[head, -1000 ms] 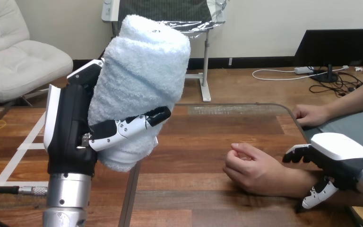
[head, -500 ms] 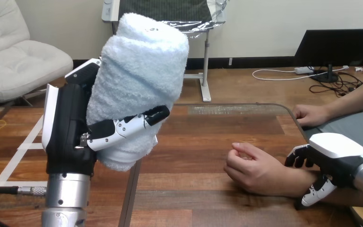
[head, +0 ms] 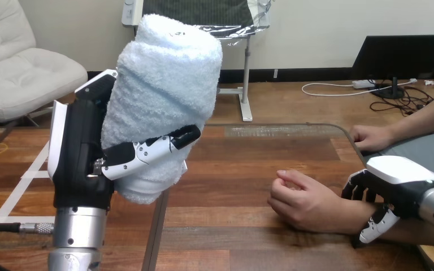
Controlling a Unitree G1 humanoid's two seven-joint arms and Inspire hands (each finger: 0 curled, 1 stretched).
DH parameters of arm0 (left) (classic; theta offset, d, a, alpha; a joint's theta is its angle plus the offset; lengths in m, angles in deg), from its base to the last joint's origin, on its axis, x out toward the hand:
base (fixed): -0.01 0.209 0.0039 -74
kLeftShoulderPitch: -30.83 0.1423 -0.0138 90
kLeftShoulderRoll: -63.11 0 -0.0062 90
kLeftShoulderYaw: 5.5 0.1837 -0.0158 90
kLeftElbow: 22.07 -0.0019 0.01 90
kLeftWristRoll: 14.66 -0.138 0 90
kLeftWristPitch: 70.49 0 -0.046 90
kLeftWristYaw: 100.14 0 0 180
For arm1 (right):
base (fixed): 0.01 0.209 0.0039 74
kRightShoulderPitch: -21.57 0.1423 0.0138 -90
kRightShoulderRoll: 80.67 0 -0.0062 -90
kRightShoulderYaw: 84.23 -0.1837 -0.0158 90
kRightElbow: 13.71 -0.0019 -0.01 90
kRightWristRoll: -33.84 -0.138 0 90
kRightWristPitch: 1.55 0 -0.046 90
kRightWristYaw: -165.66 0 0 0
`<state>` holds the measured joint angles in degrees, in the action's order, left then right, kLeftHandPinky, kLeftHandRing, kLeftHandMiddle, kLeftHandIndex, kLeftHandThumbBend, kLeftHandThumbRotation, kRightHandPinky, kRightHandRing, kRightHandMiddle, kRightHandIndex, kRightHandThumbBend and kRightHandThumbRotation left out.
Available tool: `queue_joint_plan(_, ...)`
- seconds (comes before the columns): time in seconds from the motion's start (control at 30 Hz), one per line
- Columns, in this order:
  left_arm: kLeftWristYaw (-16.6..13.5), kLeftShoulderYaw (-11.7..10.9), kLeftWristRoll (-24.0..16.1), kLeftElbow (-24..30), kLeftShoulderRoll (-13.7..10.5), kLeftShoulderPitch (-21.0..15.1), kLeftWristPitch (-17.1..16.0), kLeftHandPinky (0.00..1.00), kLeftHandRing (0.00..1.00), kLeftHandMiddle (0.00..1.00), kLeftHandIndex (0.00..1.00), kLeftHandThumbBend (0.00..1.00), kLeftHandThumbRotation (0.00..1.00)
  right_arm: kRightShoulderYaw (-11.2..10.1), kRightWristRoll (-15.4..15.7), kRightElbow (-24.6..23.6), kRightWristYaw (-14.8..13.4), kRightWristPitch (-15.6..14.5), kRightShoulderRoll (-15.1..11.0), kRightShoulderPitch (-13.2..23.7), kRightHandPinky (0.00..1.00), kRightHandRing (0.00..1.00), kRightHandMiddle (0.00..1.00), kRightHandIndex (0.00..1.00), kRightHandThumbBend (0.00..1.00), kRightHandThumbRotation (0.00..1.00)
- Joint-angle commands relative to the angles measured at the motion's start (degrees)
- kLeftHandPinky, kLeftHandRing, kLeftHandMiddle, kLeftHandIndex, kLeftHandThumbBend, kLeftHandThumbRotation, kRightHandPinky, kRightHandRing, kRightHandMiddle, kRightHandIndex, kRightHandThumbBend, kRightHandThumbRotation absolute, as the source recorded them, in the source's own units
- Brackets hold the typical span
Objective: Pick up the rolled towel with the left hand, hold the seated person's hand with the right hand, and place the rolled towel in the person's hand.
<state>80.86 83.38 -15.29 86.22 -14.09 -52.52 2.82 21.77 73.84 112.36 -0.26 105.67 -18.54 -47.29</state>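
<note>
My left hand (head: 82, 164) is raised upright at the left, thumb and fingers curled round a pale blue rolled towel (head: 161, 101) that stands high above the wooden table (head: 231, 169). The person's hand (head: 302, 200) rests loosely curled on the table at the right, thumb side up. My right hand (head: 398, 183) sits over the person's wrist, fingers curled over its far side and thumb on its near side.
The person's other hand (head: 373, 136) rests on their leg, beyond the table's far right edge. A seam in the tabletop (head: 155, 231) runs below the towel. White tape lines (head: 25, 180) mark the tabletop at the left.
My left hand and the towel have drifted slightly left. My right hand has edged a little up and closer round the person's wrist. The person's hand has stayed still.
</note>
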Motion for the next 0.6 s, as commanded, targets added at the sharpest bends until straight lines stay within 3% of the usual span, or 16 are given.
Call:
queue_joint_plan(0.0, 0.11, -0.84, 0.41, 0.50, -0.27, -2.99, -2.64, 0.17, 0.23, 0.29, 0.36, 0.43, 0.00, 2.46, 0.68, 3.14, 0.39, -0.76, 1.97, 1.41, 0.47, 0.63, 0.68, 0.68, 0.88, 0.16)
queue_joint_plan(0.57, 0.11, -1.45, 0.63, -0.50, -0.78, -3.40, -4.31, 0.17, 0.23, 0.29, 0.36, 0.42, 0.00, 4.34, 0.79, 4.52, 0.40, -2.52, 2.96, 1.78, 0.44, 0.57, 0.65, 0.65, 0.87, 0.16)
